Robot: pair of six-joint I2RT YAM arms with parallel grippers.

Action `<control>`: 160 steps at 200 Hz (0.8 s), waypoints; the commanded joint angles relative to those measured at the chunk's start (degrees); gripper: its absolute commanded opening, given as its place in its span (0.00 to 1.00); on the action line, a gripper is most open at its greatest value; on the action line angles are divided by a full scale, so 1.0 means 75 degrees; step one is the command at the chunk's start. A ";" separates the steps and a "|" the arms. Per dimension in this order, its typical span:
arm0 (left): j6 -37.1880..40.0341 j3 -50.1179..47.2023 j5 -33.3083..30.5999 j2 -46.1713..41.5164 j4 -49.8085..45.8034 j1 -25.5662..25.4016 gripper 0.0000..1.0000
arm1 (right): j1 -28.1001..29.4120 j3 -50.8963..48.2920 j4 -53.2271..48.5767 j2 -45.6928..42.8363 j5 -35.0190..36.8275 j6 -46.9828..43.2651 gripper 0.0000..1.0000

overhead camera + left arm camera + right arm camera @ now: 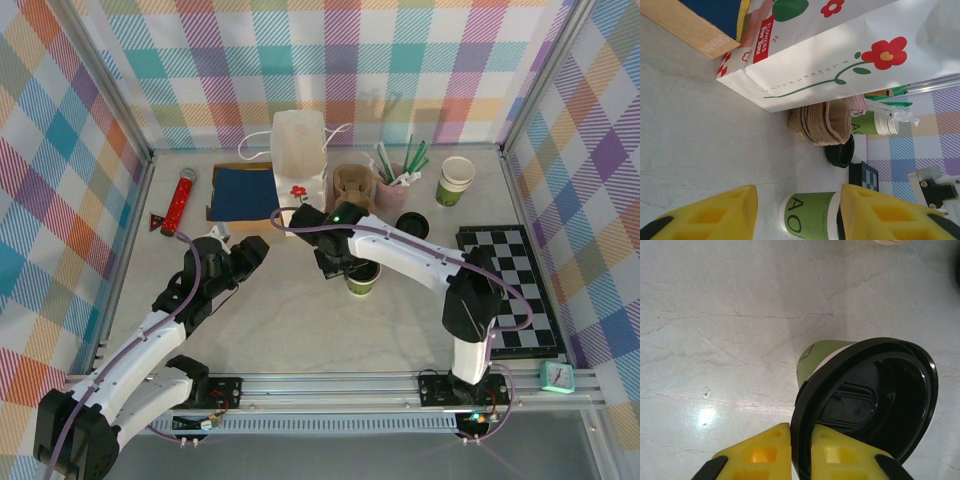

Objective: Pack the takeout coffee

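The takeout coffee is a green paper cup (364,283) with a cream upper band (816,356), standing mid-table. A black lid (880,385) sits tilted at the cup's mouth. My right gripper (801,437) is shut on the lid's rim, one yellow finger (760,452) outside it and one inside. From above, the right gripper (342,260) hangs over the cup. I cannot tell whether the lid is pressed on. My left gripper (247,255) stands open to the cup's left, apart from it. In the left wrist view, the cup (807,217) lies beyond that gripper (799,195).
A white flowered paper bag (298,150) stands at the back. Beside it are stacked brown pulp carriers (352,186), a pink cup of straws (396,188) and a stack of lidless cups (455,181). A spare black lid (841,152) lies by the carriers. A checkered board (512,290) lies right, a blue napkin box (243,193) left.
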 commanded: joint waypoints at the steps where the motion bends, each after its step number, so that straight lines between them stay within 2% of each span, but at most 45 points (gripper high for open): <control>1: 0.0182 0.0094 -0.0012 -0.0196 -0.0168 0.0065 0.47 | 0.0079 0.0314 -0.0161 -0.0448 0.0114 0.0100 0.12; 36: 0.0499 0.0296 0.0099 -0.0324 -0.0310 0.0065 0.47 | 0.0106 0.0383 0.0033 -0.1169 0.0016 0.0031 0.12; 65: 0.0655 0.0603 0.0594 -0.0355 -0.0225 0.0059 0.47 | 0.0059 0.0017 0.1236 -0.2567 -0.0827 -0.0425 0.14; 90: 0.0496 0.0992 0.1235 -0.0367 0.0079 0.0032 0.47 | -0.0344 -0.0534 0.2685 -0.3946 -0.2501 -0.0601 0.14; 108: 0.0210 0.1156 0.1668 -0.0376 0.0684 0.0018 0.48 | -0.0944 -0.1018 0.3746 -0.4886 -0.3907 -0.0464 0.15; 140: -0.0678 0.1292 0.2231 -0.0151 0.2417 -0.0069 0.48 | -0.2276 -0.1855 0.6166 -0.6124 -0.6497 0.0613 0.17; 160: -0.1162 0.1563 0.2405 0.0246 0.3377 -0.0199 0.48 | -0.2716 -0.2073 0.7533 -0.6379 -0.7423 0.1481 0.17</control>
